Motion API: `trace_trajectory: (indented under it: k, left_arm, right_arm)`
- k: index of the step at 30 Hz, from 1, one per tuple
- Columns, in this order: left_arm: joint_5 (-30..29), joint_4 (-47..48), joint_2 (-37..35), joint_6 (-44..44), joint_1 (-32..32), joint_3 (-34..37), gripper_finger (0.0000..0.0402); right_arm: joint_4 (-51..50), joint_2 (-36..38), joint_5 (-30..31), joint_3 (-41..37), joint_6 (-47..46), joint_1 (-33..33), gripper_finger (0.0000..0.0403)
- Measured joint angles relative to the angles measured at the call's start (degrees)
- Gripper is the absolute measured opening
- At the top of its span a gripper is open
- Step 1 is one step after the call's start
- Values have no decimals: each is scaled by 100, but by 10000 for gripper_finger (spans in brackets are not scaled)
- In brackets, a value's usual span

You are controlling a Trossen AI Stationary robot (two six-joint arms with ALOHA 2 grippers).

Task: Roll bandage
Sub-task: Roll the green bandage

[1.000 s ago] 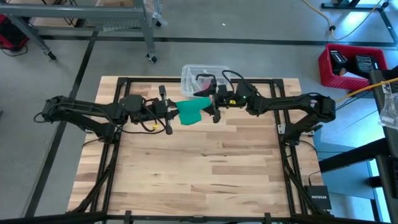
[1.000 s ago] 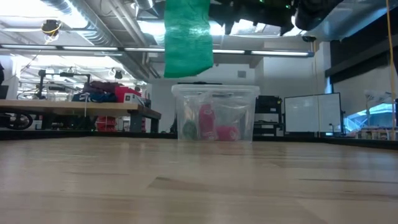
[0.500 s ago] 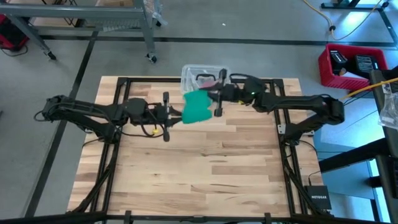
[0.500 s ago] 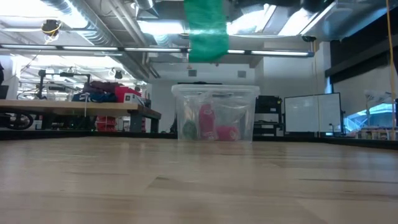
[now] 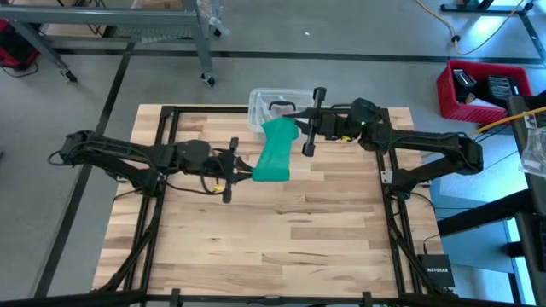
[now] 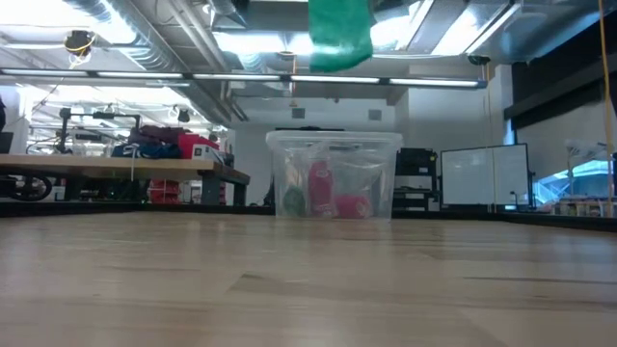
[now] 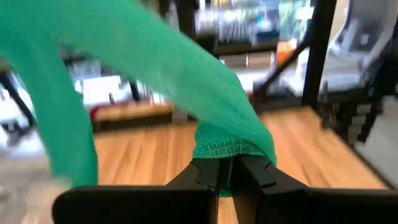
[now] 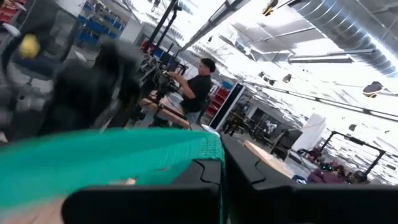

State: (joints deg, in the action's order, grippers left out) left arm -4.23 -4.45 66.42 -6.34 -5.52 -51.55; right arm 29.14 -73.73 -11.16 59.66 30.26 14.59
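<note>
Bandage (image 6: 340, 37): upper part cut off by the low view's top edge; both grippers out of that frame. Clear tub (image 6: 334, 174): contents seen only dimly through its wall, a pink-red item (image 6: 321, 187) not identifiable. Left wrist view: background blurred.

One bandage (image 5: 275, 152) (perhaps), one tub (image 5: 277, 107)

Light was bright and even, coming from ceiling strips (image 6: 289, 79) that glared white in the low view. The table (image 5: 281, 230) showed only faint, soft shadows under the arms. Both wrist views were smeared by motion blur: the bandage (image 7: 155, 81) streaked, and the room behind was out of focus in the left one. Overhead glare washed out the right wrist view's upper part.
</note>
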Motion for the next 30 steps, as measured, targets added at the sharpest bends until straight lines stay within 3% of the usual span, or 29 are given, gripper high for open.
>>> trace_trajectory:
  k: [7, 11, 16, 25, 30]
  left_arm:
    - [-112, 702, 246, 194, -4, -4, 13]
    - [-160, 926, 246, 207, 0, -7, 13]
    - [358, 459, 208, -12, -91, -4, 13]
    - [402, -29, -616, -206, -299, 4, 13]
    - [380, -768, -1093, -507, -299, 7, 13]
  right_arm:
    - [-1256, 0, -44, 878, -20, 0, 3]
    - [-1496, 0, -48, 1108, -24, 0, 2]
    - [-1695, -35, 70, 1084, -26, 48, 2]
    - [-2035, -111, 168, 856, -23, 136, 3]
    - [-2174, -403, 135, 767, -53, 118, 3]
